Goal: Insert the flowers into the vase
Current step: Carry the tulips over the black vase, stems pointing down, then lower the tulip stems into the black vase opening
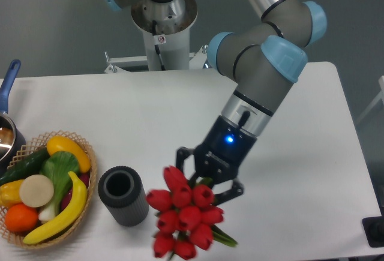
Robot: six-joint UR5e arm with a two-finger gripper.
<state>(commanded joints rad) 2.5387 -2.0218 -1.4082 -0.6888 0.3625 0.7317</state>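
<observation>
Pot with a blue handle [7, 93] peeks in at the far left edge of the white table [150, 117]. Next to it sits a round woven wicker basket [85, 153] full of bright fruit and vegetables: a yellow banana, an orange, a green cucumber and some more. Just to the right of the basket stands the dark grey vase with ribbed sides and a thick round rim [123, 195]. It stands upright and its open mouth faces up. Nothing is inside that can be seen.

Right beside the vase, a little lower in the picture, is the bunch of red tulip flowers with green stems [183, 213]. The bunch is up in the air, held above the table. Its long side runs on a slant: the red buds point down and to the left, toward the front edge of the table, and the green stems point up and to the right, into the black two-finger gripper [209, 180]. The gripper's fingers are closed tight around the stems. One green leaf sticks out at the lower right of the bunch.

The grey robot arm with light blue caps [264, 63] goes up and to the right from the gripper. A small blue light glows on its wrist.
</observation>
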